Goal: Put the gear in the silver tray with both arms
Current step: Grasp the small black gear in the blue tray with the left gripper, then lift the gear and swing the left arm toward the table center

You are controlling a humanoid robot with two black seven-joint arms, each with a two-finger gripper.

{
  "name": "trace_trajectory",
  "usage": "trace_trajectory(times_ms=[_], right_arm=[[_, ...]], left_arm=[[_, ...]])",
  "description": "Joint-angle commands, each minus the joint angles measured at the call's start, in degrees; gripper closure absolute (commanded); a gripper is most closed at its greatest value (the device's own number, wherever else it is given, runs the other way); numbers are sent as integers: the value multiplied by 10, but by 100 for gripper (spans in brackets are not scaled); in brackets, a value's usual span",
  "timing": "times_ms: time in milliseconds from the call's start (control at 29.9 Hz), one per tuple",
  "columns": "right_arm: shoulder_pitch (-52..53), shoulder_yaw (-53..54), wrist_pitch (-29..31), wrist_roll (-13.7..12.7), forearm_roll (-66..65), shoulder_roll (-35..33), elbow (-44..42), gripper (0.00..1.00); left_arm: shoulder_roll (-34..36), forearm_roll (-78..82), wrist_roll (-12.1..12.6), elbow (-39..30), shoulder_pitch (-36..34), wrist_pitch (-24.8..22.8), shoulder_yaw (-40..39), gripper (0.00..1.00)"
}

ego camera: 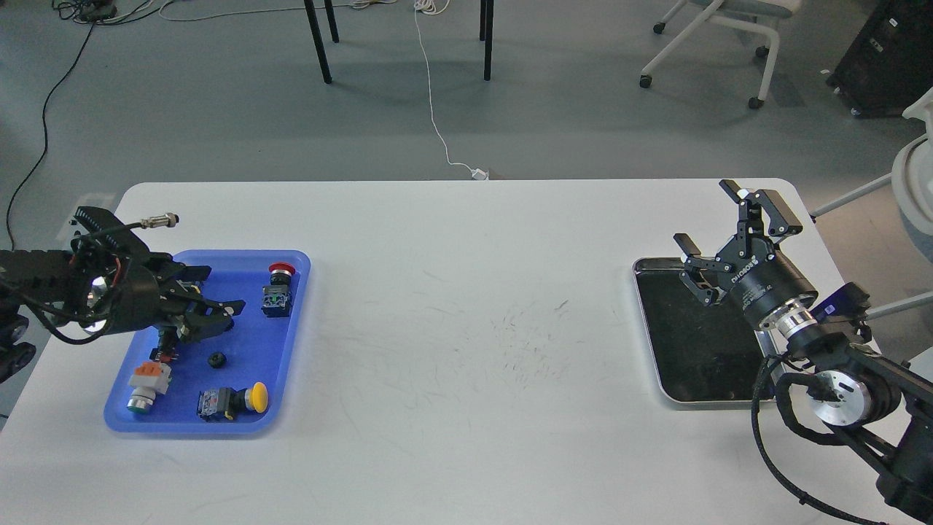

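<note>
Left gripper point(211, 315) over the blue tray point(288, 364) — fingers unclear; right gripper point(729, 237) spread wide over the silver tray's point(649, 343) far edge.

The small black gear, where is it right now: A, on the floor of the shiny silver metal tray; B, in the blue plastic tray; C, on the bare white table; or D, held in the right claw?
B: the small black gear lies on the blue plastic tray, between the push buttons and near the left claw.
</note>
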Motion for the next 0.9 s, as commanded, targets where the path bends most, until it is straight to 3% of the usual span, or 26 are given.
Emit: trace_trajectory(times_ms=[0, 568, 702, 803, 869], right_arm=[[1, 0, 0, 0, 0, 0, 0, 1], [1, 0, -1, 0, 0, -2, 0, 1], [2, 0, 0, 0, 0, -3, 0, 1], [2, 0, -1, 0, 0, -3, 0, 1], [2, 0, -1, 0, 0, -3, 1, 1]], left_arm=[[-21, 1, 0, 48, -24, 12, 45, 27], [-61, -3, 0, 97, -20, 12, 74, 37], [-61, -2, 0, 100, -20, 12, 77, 48], [-61, 1, 0, 101, -18, 12, 78, 69], [-60, 1, 0, 101, -18, 12, 78, 75]])
